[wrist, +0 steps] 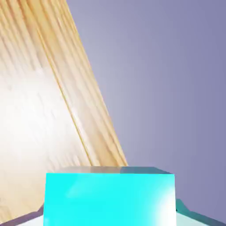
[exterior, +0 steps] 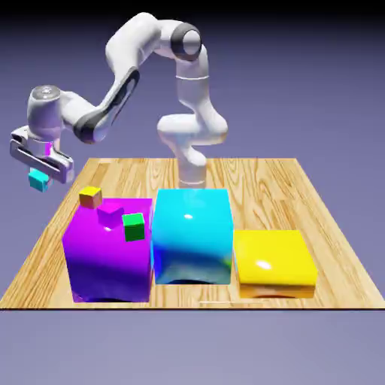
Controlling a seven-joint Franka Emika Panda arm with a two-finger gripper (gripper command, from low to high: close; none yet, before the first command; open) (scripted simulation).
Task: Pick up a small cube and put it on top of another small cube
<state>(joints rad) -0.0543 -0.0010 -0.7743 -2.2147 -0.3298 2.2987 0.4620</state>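
Plain blue-violet backdrop surrounds a wooden table [exterior: 316, 218], and the gripper [exterior: 39, 174] hangs out past the table's edge at the exterior view's left, its jaws clamped on the small teal cube [exterior: 37, 180]. In the hand view the small teal cube [wrist: 109, 196] fills the bottom of the frame, with the table edge running diagonally above it and open backdrop beside it. On the table sit a big purple block [exterior: 105, 259], a big cyan block [exterior: 192, 237] and a lower yellow block [exterior: 272, 263]; an orange cube [exterior: 90, 197], a magenta cube [exterior: 110, 213] and a green cube [exterior: 134, 226] rest on or near the purple block's top. The main risk is a slip while the cube is carried beside the table, where it would likely fall clear of the wood altogether. The three candidate cubes also stand close together, so a slightly off-centre descent could nudge a neighbour or leave the teal cube overhanging and toppling on release.
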